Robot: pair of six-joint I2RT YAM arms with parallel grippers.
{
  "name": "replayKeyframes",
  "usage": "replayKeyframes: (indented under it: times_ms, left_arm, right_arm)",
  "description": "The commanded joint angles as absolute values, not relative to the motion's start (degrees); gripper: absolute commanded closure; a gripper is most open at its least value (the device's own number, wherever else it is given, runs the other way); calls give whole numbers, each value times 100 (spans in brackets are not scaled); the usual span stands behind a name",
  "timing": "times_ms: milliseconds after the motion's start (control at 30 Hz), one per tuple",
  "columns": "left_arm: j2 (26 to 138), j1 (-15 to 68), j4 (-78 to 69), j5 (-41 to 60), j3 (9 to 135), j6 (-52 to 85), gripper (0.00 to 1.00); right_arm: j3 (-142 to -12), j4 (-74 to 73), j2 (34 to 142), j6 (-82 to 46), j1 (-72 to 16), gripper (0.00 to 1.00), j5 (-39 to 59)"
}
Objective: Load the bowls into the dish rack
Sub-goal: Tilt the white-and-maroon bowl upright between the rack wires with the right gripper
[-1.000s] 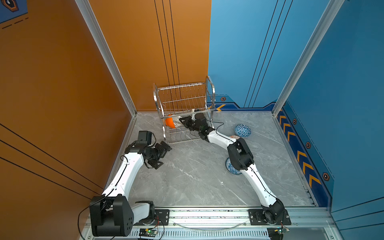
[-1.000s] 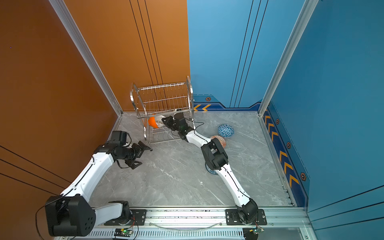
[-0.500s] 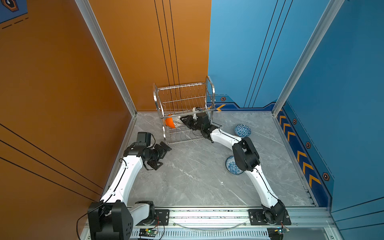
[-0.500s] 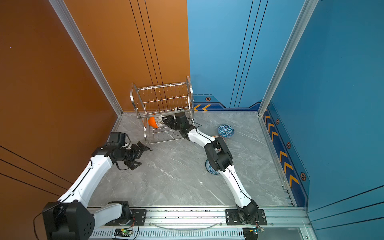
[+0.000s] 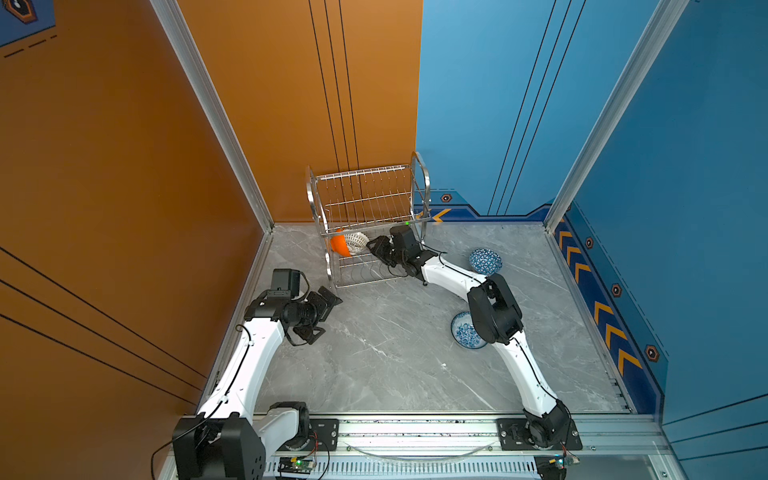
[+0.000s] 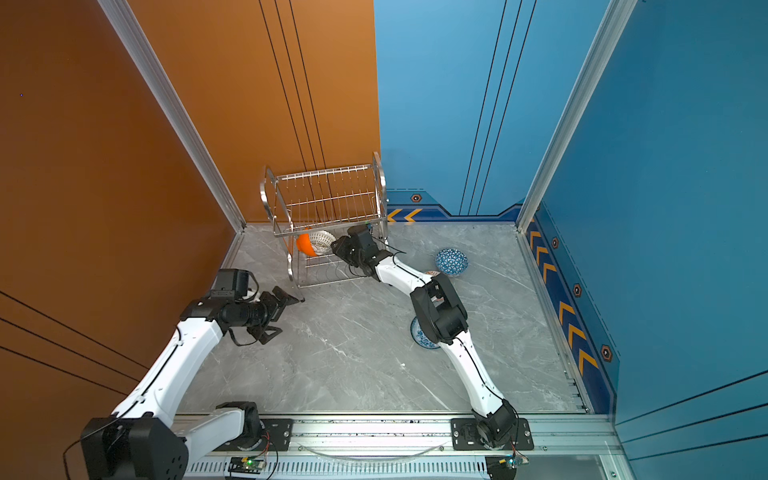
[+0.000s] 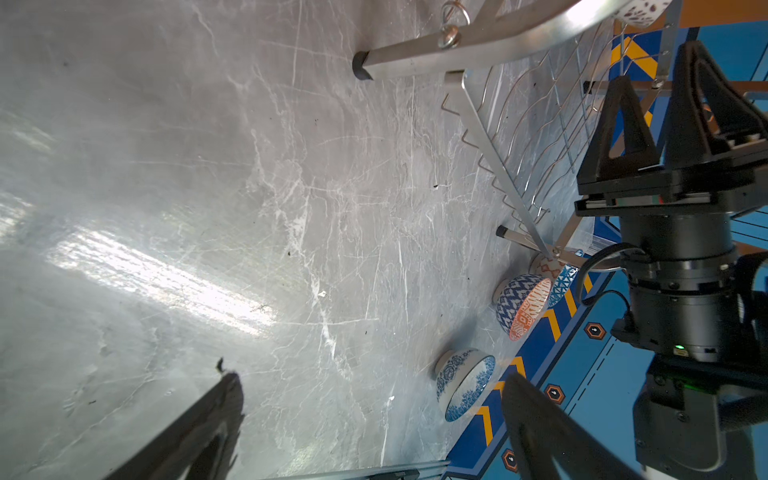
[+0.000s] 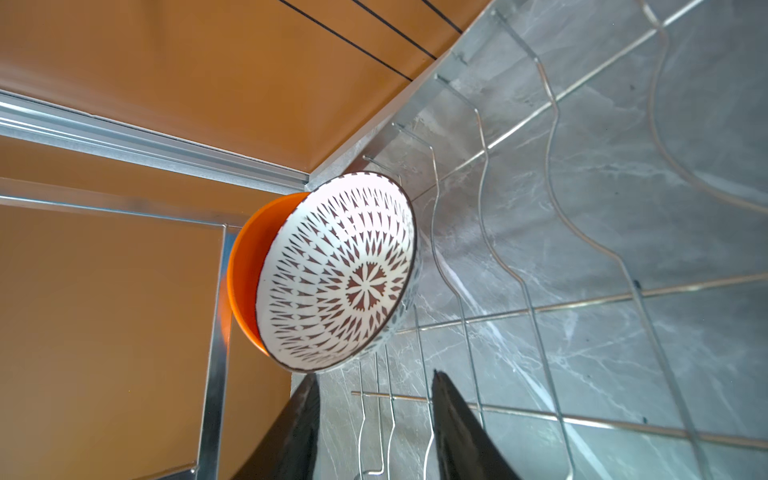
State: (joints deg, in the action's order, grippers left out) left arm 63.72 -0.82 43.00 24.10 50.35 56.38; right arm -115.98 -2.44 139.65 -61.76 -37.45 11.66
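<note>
Right end effector [image 8: 374,380]: jaws apart, nothing held. Lattice bowl [image 8: 336,270] stood on edge just ahead of it, nested against orange bowl [image 8: 245,266] on dish rack's [image 5: 365,199] lower shelf. Left end effector [image 5: 331,314] gaped wide, empty. Triangle bowl [image 5: 485,261] and floral bowl [image 5: 463,336] lay on counter [image 5: 374,374], behind and nearer the right arm.

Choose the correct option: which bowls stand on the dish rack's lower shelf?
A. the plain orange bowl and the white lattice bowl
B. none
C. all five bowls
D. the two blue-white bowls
A: the plain orange bowl and the white lattice bowl stand on edge on the lower shelf of the dish rack; the blue-white triangle bowl and the floral bowl sit on the table.
</note>
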Motion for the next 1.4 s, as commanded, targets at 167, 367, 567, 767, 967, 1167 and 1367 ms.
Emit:
replayKeyframes:
  times_ms: [167, 367, 567, 767, 967, 1167, 1367]
  left_arm:
    - [6231, -158, 4420, 2526, 4872, 5607, 2]
    - [6223, -158, 4427, 2562, 4879, 5599, 2]
    - [6214, -158, 4456, 2568, 4879, 5581, 2]
    - [6247, -141, 4464, 2578, 4906, 5568, 2]
    - [6315, -119, 4464, 2569, 4942, 5551, 2]
    - [6381, -114, 4464, 2555, 4990, 5537, 2]
    - [6363, -114, 4462, 2544, 4988, 5517, 2]
  right_arm:
    - [-12217, 152, 14138, -6564, -3924, 54, 961]
    - [-12643, 650, 14384, -6771, -3955, 53, 701]
    - [-12837, 926, 14537, -6921, -3981, 52, 532]
    - [-13037, 794, 14740, -7104, -3981, 52, 615]
    - [-13058, 614, 14839, -7396, -3982, 52, 638]
    - [-13285, 580, 15020, -7608, -3981, 56, 642]
    - [-13328, 499, 15147, -7854, -3981, 65, 642]
